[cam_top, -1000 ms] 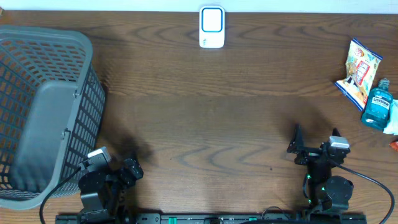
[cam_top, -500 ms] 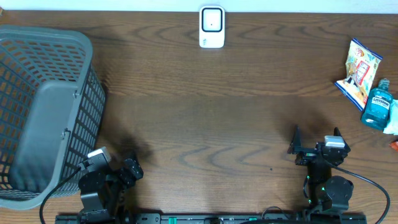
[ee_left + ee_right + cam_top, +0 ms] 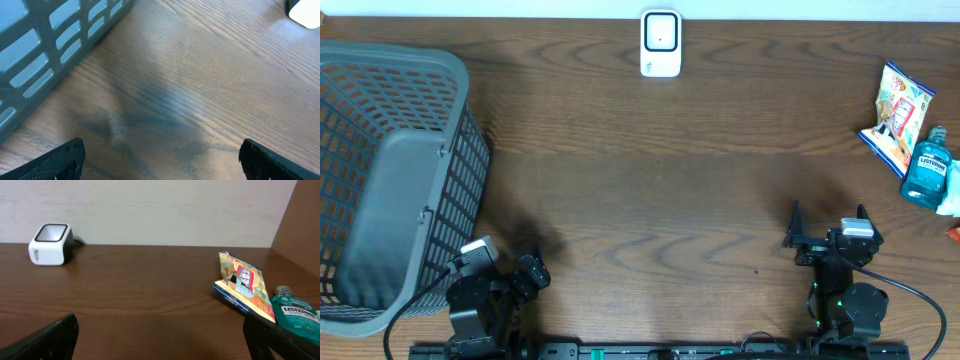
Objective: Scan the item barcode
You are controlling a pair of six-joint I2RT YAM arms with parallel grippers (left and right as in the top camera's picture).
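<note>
The wooden table (image 3: pixel 650 170) is dark brown with wavy grain. The plastic lattice basket (image 3: pixel 463 190) is plain grey. The small box-shaped scanner (image 3: pixel 660 43) is white, its face ringed in black. The crinkled snack packet (image 3: pixel 897 112) is yellow and orange with a red-and-white panel. The plastic mouthwash bottle (image 3: pixel 926 172) is teal, its label darker with white lettering.

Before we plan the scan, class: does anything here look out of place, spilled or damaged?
Nothing looks spilled or damaged. The mouthwash bottle lies flat, label up, beside the snack bag at the right edge.
</note>
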